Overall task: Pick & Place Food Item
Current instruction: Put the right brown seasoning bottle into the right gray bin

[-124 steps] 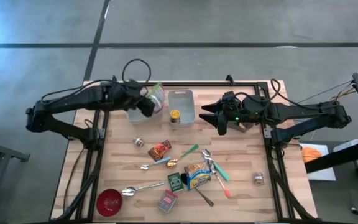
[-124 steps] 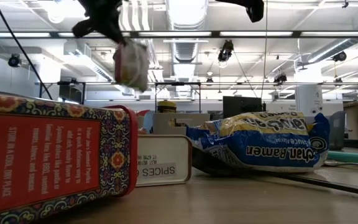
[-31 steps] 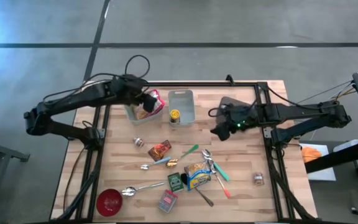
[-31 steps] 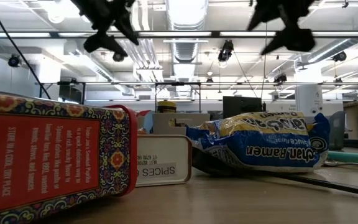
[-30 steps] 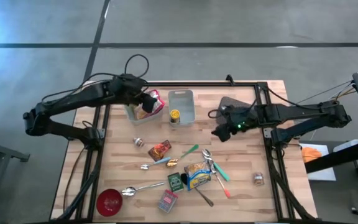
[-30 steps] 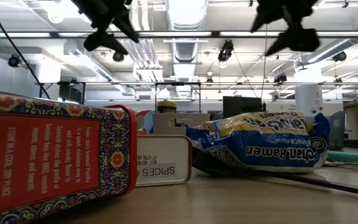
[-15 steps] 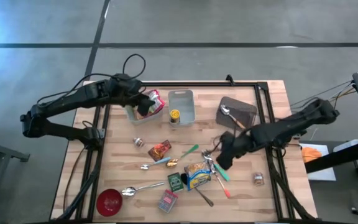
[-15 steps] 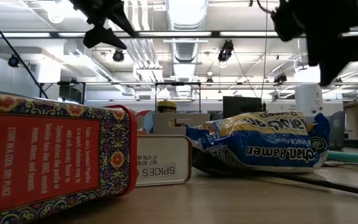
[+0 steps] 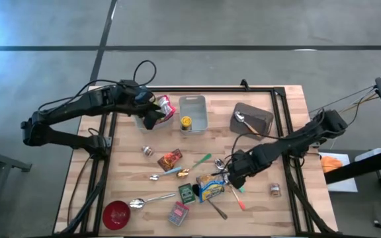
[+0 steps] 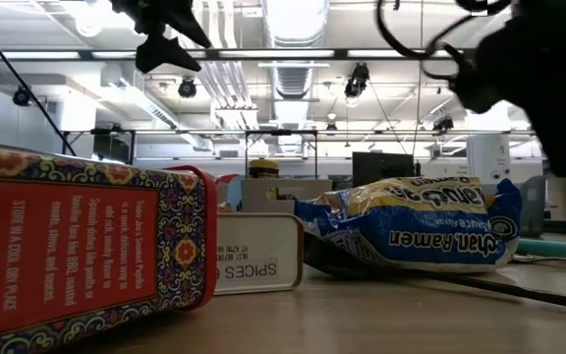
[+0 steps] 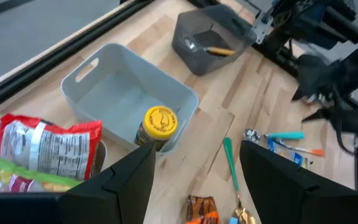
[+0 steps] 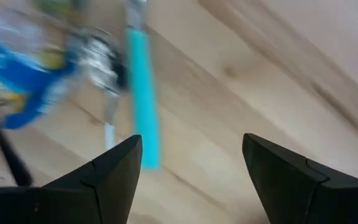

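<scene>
Since half a second ago the right pincer (image 9: pixel 228 176) has swung farther from the grey tray (image 9: pixel 253 119) at the bench's far right, and now sits low over the cluster of cutlery near the middle of the bench (image 9: pixel 290 145); its fingers stand apart with nothing between them. Its wrist view shows a teal-handled utensil (image 12: pixel 143 112) and a metal spoon (image 12: pixel 104 68) lying on the wood just ahead of the fingers, beside a blue and yellow ramen packet (image 12: pixel 17 87).

Nearest the front edge lie a red bowl (image 9: pixel 116 213) toward the front left corner, a patterned tin (image 9: pixel 178 212), a green tin (image 9: pixel 187 192) and a long spoon (image 9: pixel 152 198). A small jar (image 9: pixel 274 190) stands alone toward the front right. Toward the middle, a red snack packet (image 9: pixel 169 159) lies near another small jar (image 9: pixel 148 151).

At the far edge, the left pincer (image 9: pixel 149 119) has barely shifted; it hangs released over the left bin (image 9: pixel 139 122), where the bagged food item (image 11: pixel 48 146) lies on other packets. Just beside that bin stands the white bin (image 11: pixel 126 93) with a yellow-lidded jar (image 11: pixel 160 121) in its near corner. The grey tray holds a spoon (image 9: pixel 241 121).
</scene>
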You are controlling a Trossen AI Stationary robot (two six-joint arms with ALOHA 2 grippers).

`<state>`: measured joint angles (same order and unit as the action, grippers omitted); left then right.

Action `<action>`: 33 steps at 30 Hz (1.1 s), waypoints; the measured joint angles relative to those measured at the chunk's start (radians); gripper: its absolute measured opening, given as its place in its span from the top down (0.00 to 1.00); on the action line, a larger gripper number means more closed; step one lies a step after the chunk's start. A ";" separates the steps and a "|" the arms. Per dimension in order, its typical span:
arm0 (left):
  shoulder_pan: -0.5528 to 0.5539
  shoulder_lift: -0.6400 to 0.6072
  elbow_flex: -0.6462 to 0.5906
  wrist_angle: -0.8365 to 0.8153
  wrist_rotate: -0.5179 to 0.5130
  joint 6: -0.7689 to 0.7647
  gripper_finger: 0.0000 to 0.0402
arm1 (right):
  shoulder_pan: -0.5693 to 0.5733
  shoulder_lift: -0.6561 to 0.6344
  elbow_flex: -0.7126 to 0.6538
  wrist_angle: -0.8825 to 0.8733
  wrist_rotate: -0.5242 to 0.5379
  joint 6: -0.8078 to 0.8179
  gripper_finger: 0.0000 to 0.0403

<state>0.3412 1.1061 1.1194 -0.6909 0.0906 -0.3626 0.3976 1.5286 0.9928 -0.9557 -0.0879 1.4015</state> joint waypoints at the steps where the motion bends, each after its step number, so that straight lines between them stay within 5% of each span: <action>1: 0.000 0.000 -0.001 -0.010 0.000 0.000 0.41 | 0.011 -0.010 0.000 -0.028 -0.003 0.043 0.31; 19: 0.000 -0.013 -0.013 0.031 0.015 0.000 0.41 | 0.399 -0.192 -0.073 -0.116 -0.099 0.740 0.31; 33: 0.000 -0.013 -0.011 0.107 0.068 -0.011 0.41 | 0.486 -0.165 -0.213 0.045 -0.093 0.807 0.31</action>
<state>0.3416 1.0927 1.1083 -0.5842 0.1583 -0.3735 0.8841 1.3632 0.7803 -0.9111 -0.1810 2.2090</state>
